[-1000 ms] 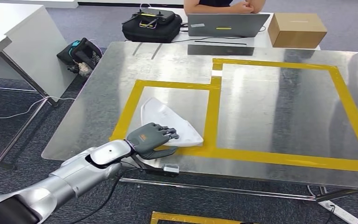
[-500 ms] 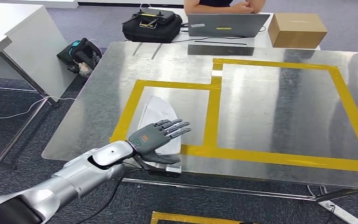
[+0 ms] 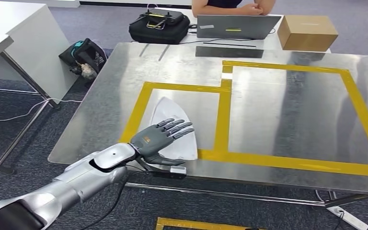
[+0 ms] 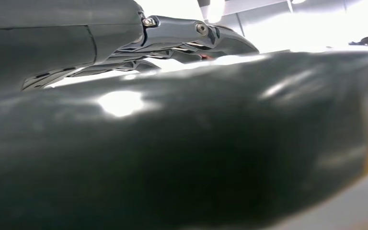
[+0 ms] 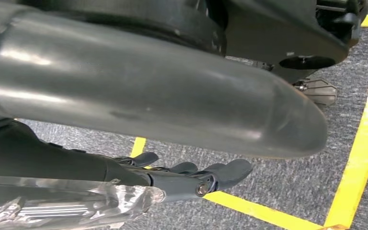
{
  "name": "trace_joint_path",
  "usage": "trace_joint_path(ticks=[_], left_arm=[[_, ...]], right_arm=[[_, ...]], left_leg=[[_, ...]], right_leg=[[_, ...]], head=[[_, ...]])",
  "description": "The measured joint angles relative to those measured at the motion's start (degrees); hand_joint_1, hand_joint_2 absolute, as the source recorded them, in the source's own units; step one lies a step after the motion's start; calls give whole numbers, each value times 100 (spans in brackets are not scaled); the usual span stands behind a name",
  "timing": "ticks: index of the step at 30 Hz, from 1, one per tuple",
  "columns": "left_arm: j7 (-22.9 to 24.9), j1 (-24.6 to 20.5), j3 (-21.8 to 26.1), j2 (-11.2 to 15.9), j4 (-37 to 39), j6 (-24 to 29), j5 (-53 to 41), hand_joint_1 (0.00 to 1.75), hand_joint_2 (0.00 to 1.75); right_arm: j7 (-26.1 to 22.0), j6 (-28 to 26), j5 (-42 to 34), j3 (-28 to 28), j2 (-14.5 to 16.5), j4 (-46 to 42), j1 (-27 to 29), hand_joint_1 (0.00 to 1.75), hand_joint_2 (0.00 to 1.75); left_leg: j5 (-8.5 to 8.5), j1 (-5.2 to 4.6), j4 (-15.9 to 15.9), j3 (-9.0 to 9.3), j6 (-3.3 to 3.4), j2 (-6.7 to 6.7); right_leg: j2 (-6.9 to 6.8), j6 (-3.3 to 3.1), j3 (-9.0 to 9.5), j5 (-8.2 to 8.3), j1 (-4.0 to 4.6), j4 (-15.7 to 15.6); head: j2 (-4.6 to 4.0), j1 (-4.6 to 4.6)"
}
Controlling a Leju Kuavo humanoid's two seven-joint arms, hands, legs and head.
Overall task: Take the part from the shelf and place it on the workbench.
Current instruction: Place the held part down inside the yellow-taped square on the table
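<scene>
Setting: grey carpet floor (image 3: 100, 211) lay around a metal workbench (image 3: 278, 110) marked with yellow tape (image 3: 223, 120) in two adjoining rectangles
Background: a white table (image 3: 19, 43) stood at the far left, with a dark bag (image 3: 84, 55) on the floor beside it; a black case (image 3: 159, 26), a grey laptop (image 3: 237, 26) and a cardboard box (image 3: 307, 32) sat beyond the bench's far edge, where a person (image 3: 232, 5) sat with arms folded
Part: a white, flat, roughly triangular part (image 3: 170, 127) lay on the workbench inside the smaller taped rectangle, its near corner close to the tape along the bench's front side
Left arm: the silver arm (image 3: 76, 179) reached in from the lower left toward the bench's near edge
Left hand: the dark left hand (image 3: 160, 139) hovered over the near portion of the part, fingers (image 3: 179, 128) spread and extended, thumb apart, holding nothing; whether the palm touched the part could not be told
Left wrist view: the hand (image 4: 139, 52) appeared as blurred dark shapes against bright light, with the finger joints and their screws visible along the top
Right hand: the right hand (image 5: 191, 175) hung above the carpet, near yellow floor tape (image 5: 364, 143), fingers slightly curved and apart with nothing between them
</scene>
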Motion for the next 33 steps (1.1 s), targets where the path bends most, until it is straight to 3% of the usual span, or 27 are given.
trace_joint_path(ticks=[3, 4, 5, 6, 8, 9, 11, 14, 16, 18, 19, 20, 22, 23, 25, 27, 29, 31, 33], left_arm=[[-2, 9, 22, -10, 3, -4, 19, 0, 0], [-4, 16, 26, -10, 5, -8, 25, 0, 0], [-6, 20, 29, -10, 6, -14, 31, 0, 0], [-8, 21, 32, -14, 7, -25, 34, 0, 0], [-4, 14, 39, -23, 7, -50, 35, 0, 0], [6, 6, 44, -28, 7, -69, 34, 0, 0], [34, -12, 56, -33, 7, -99, 31, 0, 0], [62, -17, 73, -33, 7, -112, 29, 0, 0], [70, -19, 80, -32, 7, -112, 29, 0, 0], [79, -18, 85, -30, 7, -112, 30, 0, 0], [83, -16, 86, -27, 7, -113, 32, 0, 0], [85, -13, 88, -23, 7, -113, 34, 0, 0], [86, -15, 98, -18, 7, -114, 40, 0, 0], [87, -23, 104, -17, 7, -113, 41, 0, 0], [87, -53, 120, -19, 5, -114, 42, 0, 0], [97, -73, 129, -16, 4, -139, 42, 0, 0], [118, -72, 130, -13, 3, -189, 39, 0, 0], [140, -70, 131, -17, -8, -227, 35, 0, 0], [159, -64, 132, -19, -20, -246, 34, 0, 0]], right_arm=[[3, -3, 0, 0, 0, 0, 6, 0, 0], [3, 0, 1, 0, -1, 0, 9, 0, 0], [0, 9, 1, 0, -2, 0, 13, 0, 0], [-5, 25, 2, 0, -5, -1, 15, 0, 0], [-16, 61, 2, 1, -10, 1, 5, 0, 0], [-19, 75, 2, 1, -11, 3, -6, 0, 0], [-18, 87, 2, 1, -13, 8, -29, 0, 0], [-15, 90, 2, 0, -17, 9, -27, 0, 0], [-15, 86, 2, 0, -17, 9, -28, 0, 0], [-15, 80, 2, 0, -17, 9, -30, 0, 0], [-15, 76, 2, 0, -18, 9, -29, 0, 0], [-16, 73, 1, 0, -19, 9, -28, 0, 0], [-17, 67, -1, 0, -20, 9, -28, 0, 0], [-18, 66, -2, 0, -20, 9, -30, 0, 0], [-19, 64, -7, 0, -20, 9, -34, 0, 0], [-19, 59, -14, 0, -21, 9, -33, 0, 0], [-18, 52, -24, 0, -22, 9, -23, 0, 0], [-17, 44, -31, 0, -22, 9, -14, 0, 0], [-16, 38, -33, 0, -26, 9, -14, 0, 0]], left_leg=[[15, 19, -13, -6, 20, 15], [17, 22, -7, -11, 19, 19], [18, 30, 3, -17, 13, 21], [15, 46, 19, -22, -1, 21], [-5, 78, 77, -45, -69, 15], [-14, 78, 116, -69, -114, 10], [-7, 54, 184, -120, -192, -1], [-56, 66, 266, -189, -270, 0], [-398, 73, 658, -367, -303, 9], [-851, 69, 1395, -648, -304, 11], [-980, 67, 1698, -743, -294, 11], [-1001, 61, 1840, -759, -274, 11], [-764, 33, 1526, -484, -201, 11], [-615, 9, 1166, -238, -151, 11], [-487, -39, 492, 181, -87, 11], [-477, -74, 233, 286, -74, 9], [-374, -72, 180, 222, -40, 16], [-246, -47, 137, 137, 27, 30], [-130, -40, 137, 11, 70, 38]], right_leg=[[-12, 49, -445, -551, -5, 1074], [-13, 68, -551, -630, -10, 1349], [-15, 88, -560, -593, -15, 1410], [-18, 109, -452, -452, -24, 1234], [-23, 172, -15, -142, -44, 497], [-10, 167, 158, -56, -49, 205], [18, 91, 264, -80, -44, 14], [23, -86, 158, -52, -42, 55], [13, -191, 78, 9, -36, 54], [4, -260, -19, 77, -11, 53], [0, -276, -72, 113, 6, 54], [-2, -283, -123, 152, 23, 54], [-1, -278, -216, 231, 55, 55], [0, -269, -249, 268, 64, 55], [-1, -225, -302, 345, 83, 53], [-8, -160, -327, 442, 79, 18], [-9, -91, -355, 497, 63, -18], [-11, -37, -471, 209, 63, 222], [-16, -1, -666, -345, 62, 907]], head=[[0, 36], [0, 35], [0, 36], [0, 35], [0, 48], [0, 65], [0, 78], [0, 57], [0, 45], [0, 39], [0, 38], [0, 39], [0, 39], [0, 40], [0, 47], [0, 43], [0, 32], [0, 49], [0, 67]])
